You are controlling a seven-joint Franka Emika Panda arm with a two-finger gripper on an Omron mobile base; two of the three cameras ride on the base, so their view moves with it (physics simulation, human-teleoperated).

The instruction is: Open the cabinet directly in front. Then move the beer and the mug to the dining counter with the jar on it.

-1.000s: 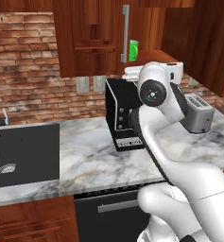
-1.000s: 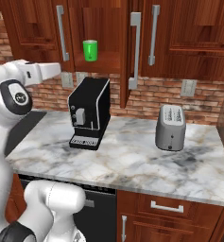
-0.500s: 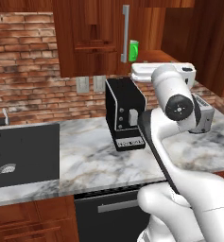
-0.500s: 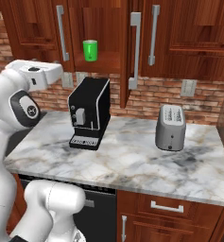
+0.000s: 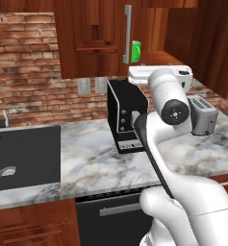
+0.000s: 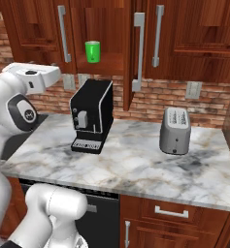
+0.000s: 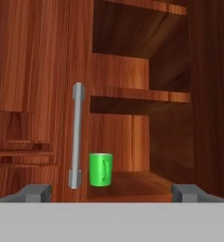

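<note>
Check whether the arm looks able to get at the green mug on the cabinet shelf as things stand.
Probably yes. The cabinet stands open, and the mug sits alone at the front of its lowest shelf. In the hand view the gripper faces it with open jaws and nothing between; the door handle stands just beside the mug.

Mug (image 7: pixel 100 169) on cabinet (image 7: pixel 132 182) bottom shelf

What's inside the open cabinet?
A green mug sits on the bottom shelf of the cabinet. The shelf above looks bare. The left door hides that side, so a bottle there can't be seen.
</note>
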